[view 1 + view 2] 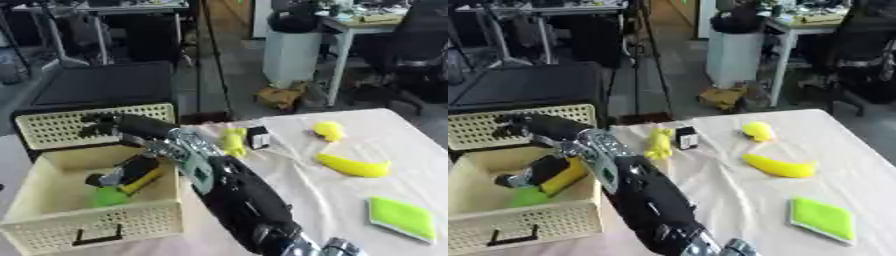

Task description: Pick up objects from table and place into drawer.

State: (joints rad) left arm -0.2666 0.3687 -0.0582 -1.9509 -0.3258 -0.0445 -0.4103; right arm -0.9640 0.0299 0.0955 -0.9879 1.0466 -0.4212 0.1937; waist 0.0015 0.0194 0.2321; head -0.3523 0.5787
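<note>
— On your left side of the cloth-covered table (289, 200), what is that big cream thing?

— That's the drawer (52, 220), pulled open, with perforated walls and a dark handle on its front. Your right arm (236, 195) comes up from the bottom edge and slants across the drawer's far right corner.

— And the right hand?

— Your right hand (101, 125) hangs over the drawer's far end, dark against the perforated back panel. I cannot tell whether its fingers are curled or straight (they blur into one dark shape), and I can't see anything in it.

— What lies in the drawer?

— A black and yellow object (136, 175), lying on a slant, with a green round thing (108, 197) just beside its lower end.

— What's out on the table?

— A flat green square (401, 217) near your right edge. Farther back lies a curved yellow piece (353, 166), with a yellow round piece (329, 130) beyond it. Beside your arm there's a yellow-green thing (233, 142), and a small black and white box (258, 138) just right of that.
</note>
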